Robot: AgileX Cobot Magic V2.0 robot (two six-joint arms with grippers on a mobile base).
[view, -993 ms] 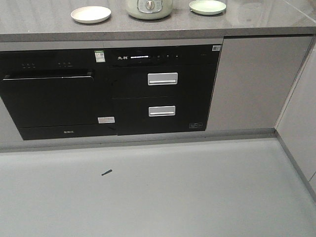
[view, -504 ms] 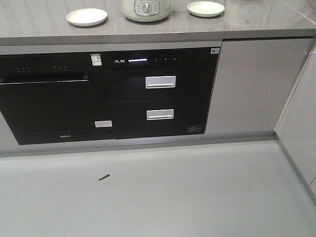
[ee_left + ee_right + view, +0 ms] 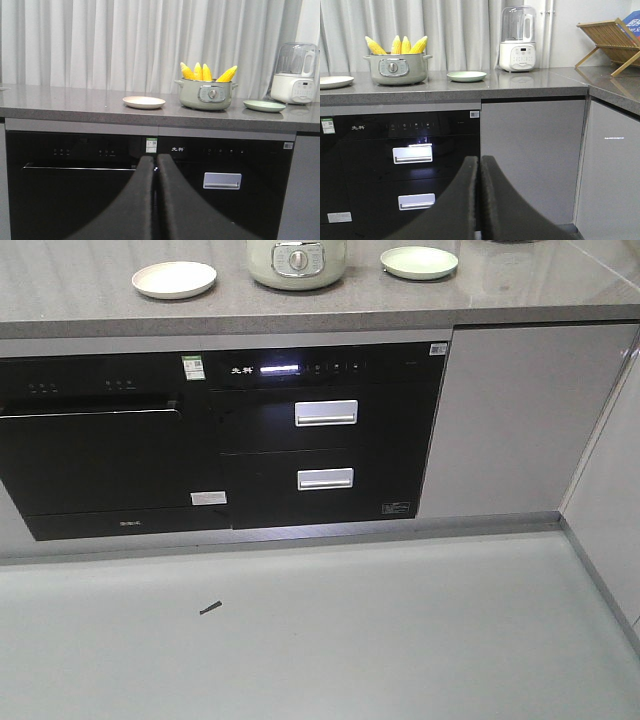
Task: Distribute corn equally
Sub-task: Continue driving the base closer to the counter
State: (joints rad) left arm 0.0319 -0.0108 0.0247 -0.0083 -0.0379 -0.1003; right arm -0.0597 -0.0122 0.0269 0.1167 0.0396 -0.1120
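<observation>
A kitchen with a long grey stone bench (image 3: 60, 102) over black built-in appliances, seen from low down. Near the middle of the bench stands a pale green electric pot (image 3: 206, 95) with a round dial on its front. The corn (image 3: 202, 71), four yellow cobs, stands in the pot with tips pointing up; three are bunched together on the left and one leans out toward the right. A cream plate (image 3: 144, 102) lies on the bench to the left of the pot and a green plate (image 3: 264, 105) lies to its right; both are apart from the pot and nothing lies on either. Farther right stands a white blender (image 3: 518, 40) with a clear jug, and a wooden dish rack (image 3: 610, 42) sits on the adjoining bench at the corner. The left tool (image 3: 155, 162) is clenched, its two dark fingers pressed together with nothing between them, low in front of the black appliance doors. The right tool (image 3: 479, 162) is likewise clenched on nothing, below bench height. A small dark scrap (image 3: 210, 608) lies on the grey floor (image 3: 400, 640).
</observation>
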